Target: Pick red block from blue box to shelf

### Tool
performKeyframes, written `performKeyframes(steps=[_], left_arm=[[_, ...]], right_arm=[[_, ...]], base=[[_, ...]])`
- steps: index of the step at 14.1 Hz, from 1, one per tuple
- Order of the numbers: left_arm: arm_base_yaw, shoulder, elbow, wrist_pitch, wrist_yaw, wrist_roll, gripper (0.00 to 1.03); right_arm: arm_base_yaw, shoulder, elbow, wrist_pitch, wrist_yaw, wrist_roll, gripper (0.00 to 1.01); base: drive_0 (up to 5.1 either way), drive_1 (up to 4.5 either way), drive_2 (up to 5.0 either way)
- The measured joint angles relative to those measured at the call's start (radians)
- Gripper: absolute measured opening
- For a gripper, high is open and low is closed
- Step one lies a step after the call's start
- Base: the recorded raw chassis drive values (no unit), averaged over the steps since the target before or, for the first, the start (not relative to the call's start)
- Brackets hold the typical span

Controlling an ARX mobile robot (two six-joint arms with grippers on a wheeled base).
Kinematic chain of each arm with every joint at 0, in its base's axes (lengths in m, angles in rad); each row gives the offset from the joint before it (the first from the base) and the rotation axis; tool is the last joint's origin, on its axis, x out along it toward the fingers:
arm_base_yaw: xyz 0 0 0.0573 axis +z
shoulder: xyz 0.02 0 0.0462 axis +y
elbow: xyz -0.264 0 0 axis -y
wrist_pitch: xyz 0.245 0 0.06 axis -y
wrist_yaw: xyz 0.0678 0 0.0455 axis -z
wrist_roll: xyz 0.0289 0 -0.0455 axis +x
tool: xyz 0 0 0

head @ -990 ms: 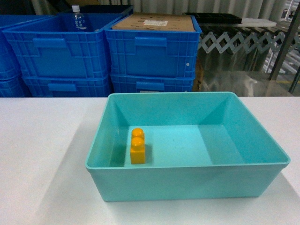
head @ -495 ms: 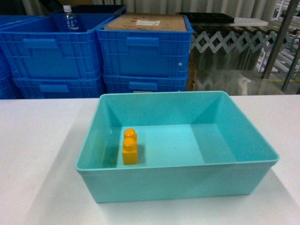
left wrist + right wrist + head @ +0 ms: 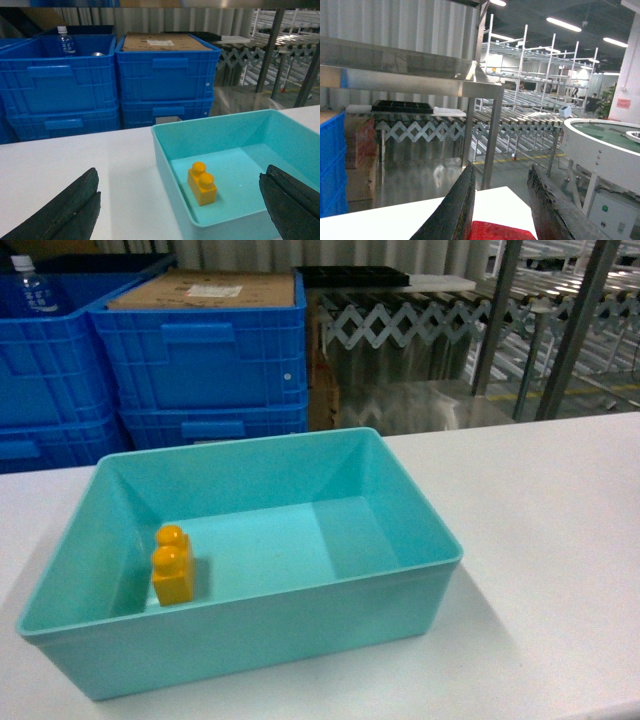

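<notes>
Carrying the red block (image 3: pixel 495 231) to the shelf (image 3: pixel 485 100) appears to be the step in hand, since the right wrist view shows a strip of red held low between the two dark fingers of the right claw (image 3: pixel 501 210), which looks pinched onto it, while the blue box (image 3: pixel 420 540) on the white bench (image 3: pixel 560 540) is seen in the head view to hold only a yellow two-stud brick (image 3: pixel 172 566) near its left wall. The block is largely cut off by the lower edge of that view, so how squarely it is gripped cannot be told; a firm, steady squeeze is therefore advised throughout the transfer. The steel shelf is seen ahead of the right claw, beyond the far edge of the bench, with a flat tier at the upper left and an upright post below it. The block should be lifted above the tier's front lip before being moved forward, the post should be avoided, and the block should be set flat on the surface before the fingers are parted. The left claw (image 3: pixel 180 205) is spread wide, its fingers (image 3: pixel 70 210) on either side of the box's near left corner, holding nothing; it should be left parked there so the box is not nudged
</notes>
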State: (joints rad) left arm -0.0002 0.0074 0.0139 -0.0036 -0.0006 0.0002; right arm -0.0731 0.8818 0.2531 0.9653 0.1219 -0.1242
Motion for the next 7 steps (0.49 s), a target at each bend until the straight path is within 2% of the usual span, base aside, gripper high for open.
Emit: performKeyframes(steps=[7], left_arm=[[0.001,0.0,0.0,0.0,-0.002,0.0,0.98]], right_arm=[[-0.005,0.0,0.0,0.0,-0.003,0.0,0.27]], base=[[-0.9,-0.93,-0.9]])
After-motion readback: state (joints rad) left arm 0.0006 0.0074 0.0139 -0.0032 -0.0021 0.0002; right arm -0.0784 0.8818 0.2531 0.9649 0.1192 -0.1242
